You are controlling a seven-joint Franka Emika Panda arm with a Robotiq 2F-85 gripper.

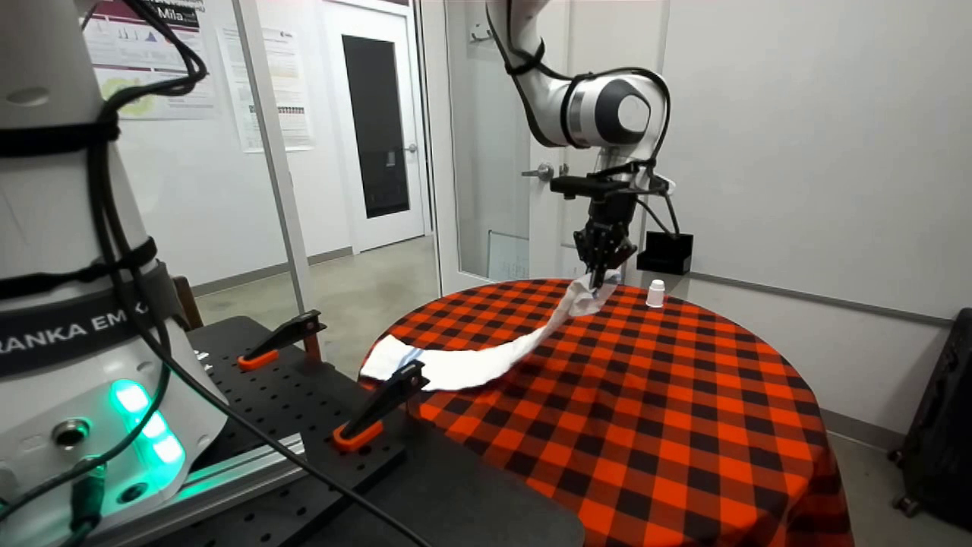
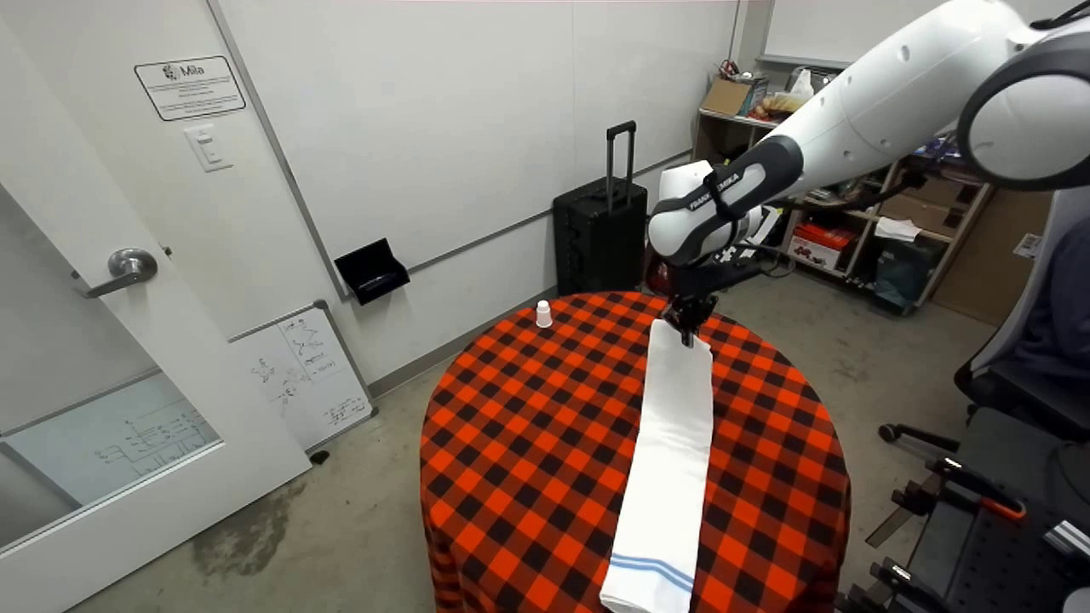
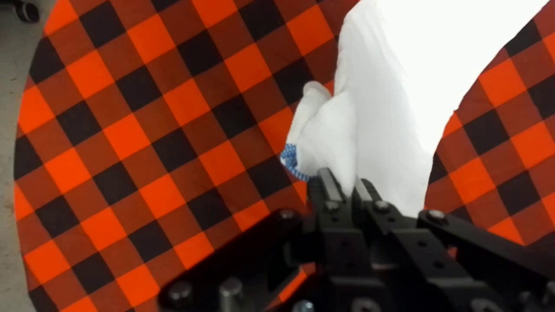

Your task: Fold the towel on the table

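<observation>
In an exterior view, from the left: the robot's base (image 1: 68, 387), then the towel (image 1: 471, 369) on the table (image 1: 668, 410), its flat end at eight o'clock from the claw (image 1: 598, 281), the rest narrowing upward to it. The claw is nearly closed, a fold of towel pinched between its fingers (image 3: 331, 187); whether that end touches the table I cannot tell. A white container (image 1: 655, 294) stands between three and four o'clock. In the wrist view, the towel's blue edge is at ten o'clock, the broad strip at one.
</observation>
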